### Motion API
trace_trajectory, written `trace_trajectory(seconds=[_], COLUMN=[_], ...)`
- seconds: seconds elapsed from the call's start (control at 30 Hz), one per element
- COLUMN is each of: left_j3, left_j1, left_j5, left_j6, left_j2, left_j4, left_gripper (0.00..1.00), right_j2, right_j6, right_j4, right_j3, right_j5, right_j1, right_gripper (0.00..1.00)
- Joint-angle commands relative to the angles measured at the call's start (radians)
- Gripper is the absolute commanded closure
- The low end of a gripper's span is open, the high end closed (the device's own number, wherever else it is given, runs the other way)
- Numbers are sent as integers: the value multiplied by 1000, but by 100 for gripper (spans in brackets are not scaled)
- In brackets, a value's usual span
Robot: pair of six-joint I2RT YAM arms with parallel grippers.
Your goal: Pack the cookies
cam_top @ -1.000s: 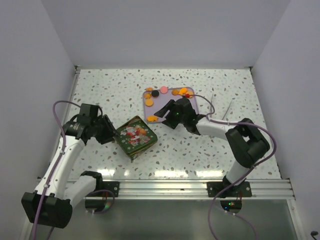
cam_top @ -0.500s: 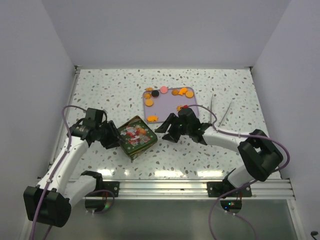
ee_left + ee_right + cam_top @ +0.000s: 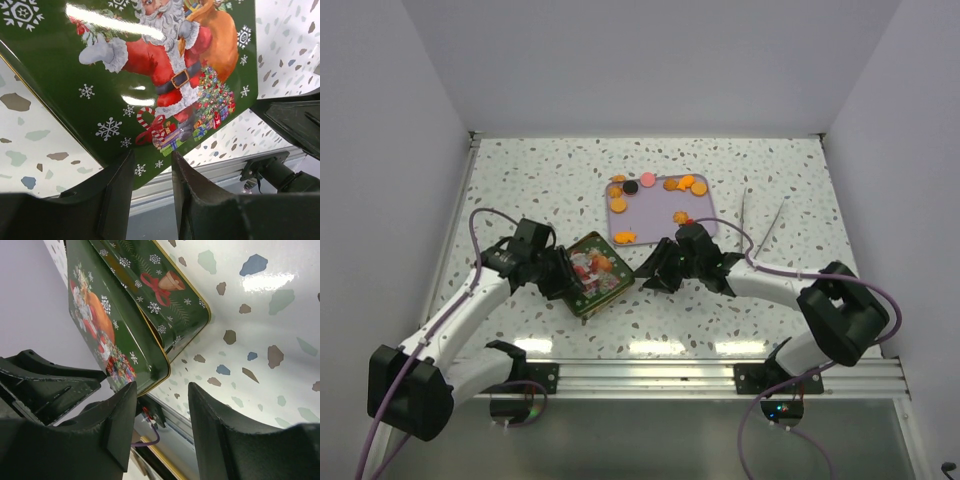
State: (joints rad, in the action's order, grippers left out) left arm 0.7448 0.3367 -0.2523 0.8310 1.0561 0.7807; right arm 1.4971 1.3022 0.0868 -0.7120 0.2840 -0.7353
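Both arms have closed in on the green Christmas tin [image 3: 597, 270] over the last second. The right one has drawn back from the tray [image 3: 655, 210], and the left one has pushed forward to the tin's left side.

From where I stand, the left tool [image 3: 564, 275] sits right at the tin's near-left corner. Its wrist view shows the two fingers [image 3: 115, 195] a narrow gap apart, with the corner of the Santa lid showing in that gap. I cannot tell whether they are pinching it.

The right tool [image 3: 652, 270] hangs just beside the tin's right edge, low over the speckled tabletop [image 3: 540, 180]. Its fingers [image 3: 120, 425] stand apart with nothing between them.

The tin's lid is on.

The cookies [image 3: 687, 183] all lie on the lilac tray farther back. They are mostly orange, with a black one [image 3: 631, 186] and a pink one [image 3: 648, 179] along the far edge.
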Motion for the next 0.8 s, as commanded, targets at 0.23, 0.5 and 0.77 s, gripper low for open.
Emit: trace_trajectory(seconds=[0.23,0.5,0.77], left_j3=[-18,-25,-67], left_j1=[12,12,12], left_j5=[31,39,53], left_j6=[45,53,31], left_j2=[-15,-15,65], left_j4=[-38,-47,-116], left_gripper=[60,60,60], right_j2=[61,98,17], right_j6=[20,16,-78], right_j4=[68,73,-57], right_j3=[-41,-86,-155], right_j5=[30,29,-28], right_j1=[-27,-69,-69], right_gripper=[54,54,53])
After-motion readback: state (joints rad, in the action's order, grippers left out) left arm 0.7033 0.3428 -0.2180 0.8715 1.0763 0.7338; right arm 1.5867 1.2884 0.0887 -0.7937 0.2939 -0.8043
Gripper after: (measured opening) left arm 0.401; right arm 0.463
